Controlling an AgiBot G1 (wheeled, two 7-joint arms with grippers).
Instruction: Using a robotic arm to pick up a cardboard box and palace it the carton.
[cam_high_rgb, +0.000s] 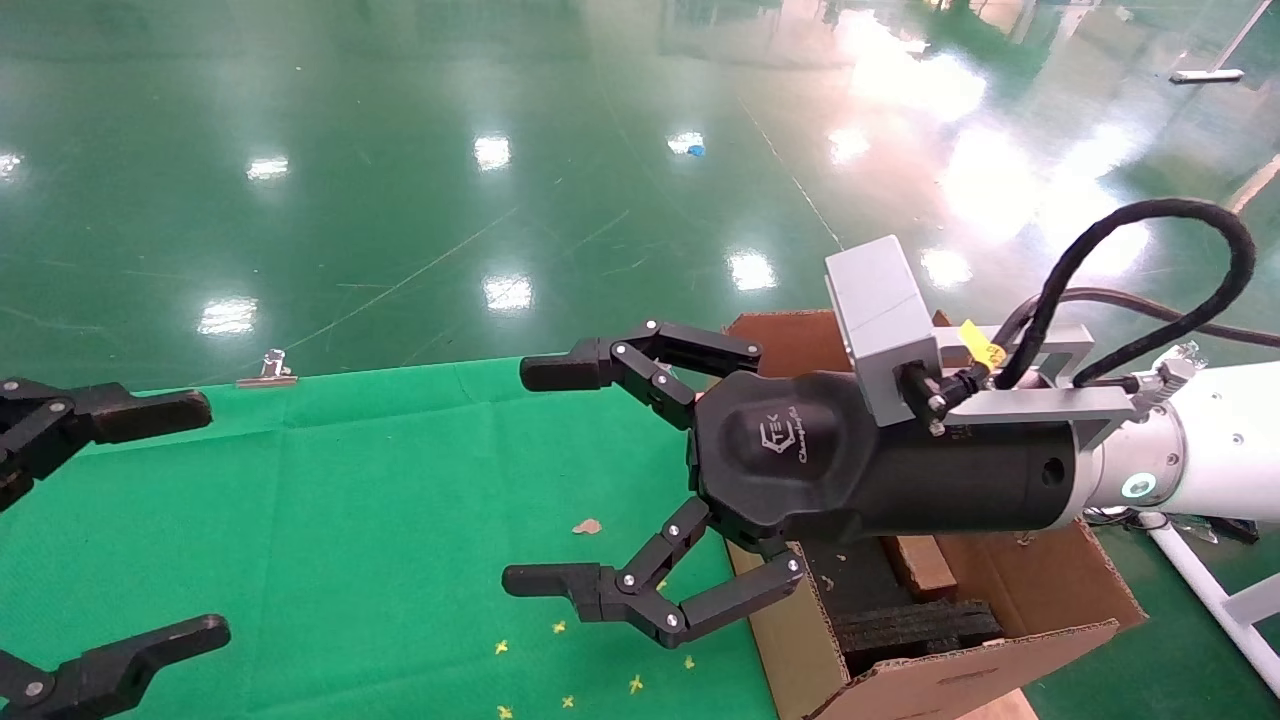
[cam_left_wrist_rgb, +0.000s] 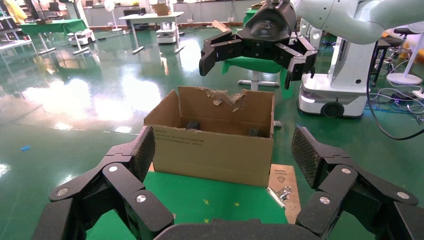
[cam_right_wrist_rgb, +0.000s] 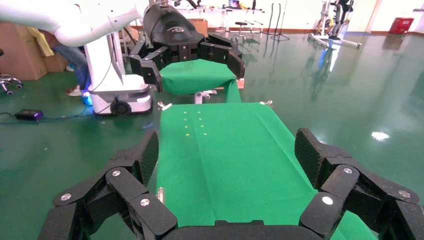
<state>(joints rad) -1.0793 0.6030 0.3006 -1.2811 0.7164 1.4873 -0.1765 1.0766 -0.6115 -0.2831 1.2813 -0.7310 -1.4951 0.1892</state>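
**Tools wide open, box in the carton**

Tools first: my right tool (cam_high_rgb: 515, 475) hangs above the green tabletop (cam_high_rgb: 330, 520), its two black fingers spread wide with nothing between them. It sits at about 3 o'clock in the head view, pointing toward 9 o'clock, with the white arm (cam_high_rgb: 1215, 445) coming in from the right edge. A grey camera block (cam_high_rgb: 880, 320) and a looped black cable (cam_high_rgb: 1150, 290) ride on its wrist.

My left tool (cam_high_rgb: 205, 520) shows at 9 o'clock, at the frame's edge, fingers equally far apart and holding nothing. It hovers over the cloth.

The carton (cam_high_rgb: 960, 670) stands at 4 to 5 o'clock, just beside the tabletop's edge and partly behind my right wrist. Inside it I see black foam (cam_high_rgb: 915, 625) and, beside that, part of the small box (cam_high_rgb: 920, 565), lying within the walls. From the left wrist view the carton (cam_left_wrist_rgb: 212, 150) has a torn rear flap, and my right tool (cam_left_wrist_rgb: 257, 62) hangs above it.

A metal clip (cam_high_rgb: 268, 370) sits on the tabletop's far edge at 10 o'clock. Small yellow scraps (cam_high_rgb: 560, 665) dot the cloth near 6 o'clock.
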